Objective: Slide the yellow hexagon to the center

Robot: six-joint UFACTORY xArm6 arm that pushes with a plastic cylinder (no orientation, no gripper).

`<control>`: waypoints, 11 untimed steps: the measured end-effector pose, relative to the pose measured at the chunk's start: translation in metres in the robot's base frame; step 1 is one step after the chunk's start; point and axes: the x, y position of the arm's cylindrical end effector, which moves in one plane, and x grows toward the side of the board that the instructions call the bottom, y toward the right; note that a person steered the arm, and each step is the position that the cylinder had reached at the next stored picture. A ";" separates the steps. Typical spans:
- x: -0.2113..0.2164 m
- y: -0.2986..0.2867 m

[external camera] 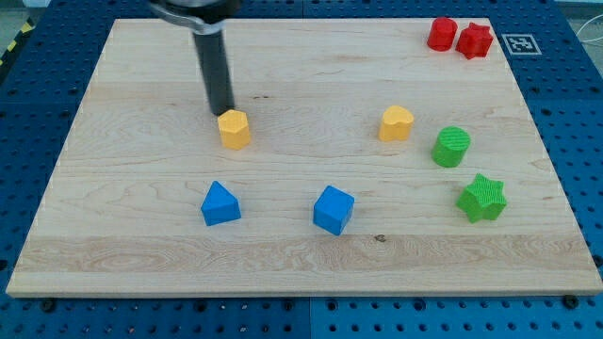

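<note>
My tip (223, 112) sits just behind the yellow hexagon (234, 129), at its upper-left edge, touching or nearly so. No jaws on this rig, just a bare rod holding nothing. The hexagon lies left of the table (141, 245) middle, so tip placement on its far-left side makes sense: a push from there should send it right and slightly down toward centre. Yellow heart-like block (397, 123) is right of centre. Blue triangle-ish block (220, 203) and blue cube (334, 209) are below. Green cylinder (451, 146) and green star (482, 198) stand far right, red pair (460, 37) top right. Push path looks clear.
</note>
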 end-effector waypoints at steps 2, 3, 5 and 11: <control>0.076 -0.056; 0.067 -0.028; 0.017 0.073; 0.071 0.143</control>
